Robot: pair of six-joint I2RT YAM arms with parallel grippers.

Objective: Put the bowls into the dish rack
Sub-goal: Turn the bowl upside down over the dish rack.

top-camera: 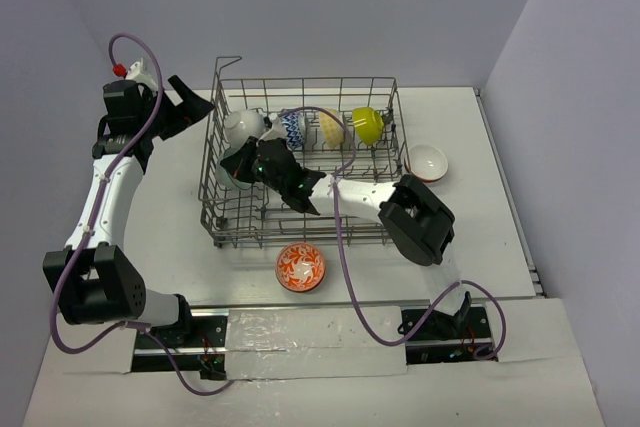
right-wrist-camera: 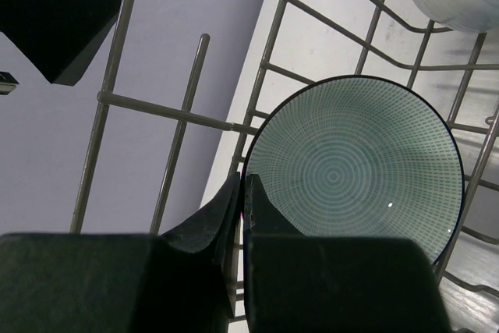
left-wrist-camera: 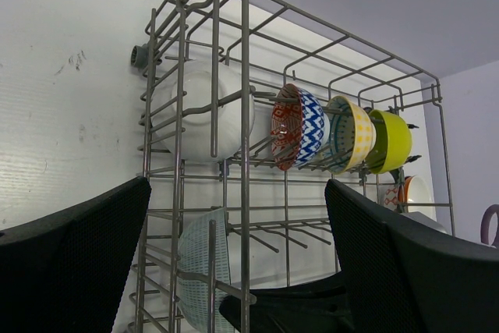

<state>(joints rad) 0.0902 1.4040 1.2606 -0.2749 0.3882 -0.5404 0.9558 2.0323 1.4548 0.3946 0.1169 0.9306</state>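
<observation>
Five small round bowls are inside the large rectangular grey wire dish rack (top-camera: 250,232), which fills the middle of the top view. Four of them stand on edge in one row among the tines along the rack's far side. From left to right they are a plain white bowl (top-camera: 240,125), a blue-and-white zigzag bowl (top-camera: 293,130) with an orange pattern inside, a pale yellow dotted bowl (top-camera: 330,130) and a lime bowl (top-camera: 367,124). The zigzag, yellow and lime bowls sit close together; the white one stands a little apart at the left end.

The fifth is a grey-green bowl (right-wrist-camera: 351,165) with fine concentric rings inside and a dark rim. It is in the rack's left part, in front of the plain white bowl and close to the left wall, tipped up on edge. The right gripper (right-wrist-camera: 243,193) reaches into the rack from the right, its two black fingers pinched narrow on this bowl's rim, one on each side of it. Whether the bowl rests on the wires beneath it I cannot tell.

Two bowls are on the white table (top-camera: 170,207) outside the rack. An orange-and-white patterned bowl (top-camera: 301,267) sits upright just in front of the near wall, and a red-and-white bowl (top-camera: 428,161) sits upright just beside the right wall.

The left gripper (top-camera: 193,112) is in the upper left of the top view, beside the rack's far left corner, jaws spread wide and holding nothing.
</observation>
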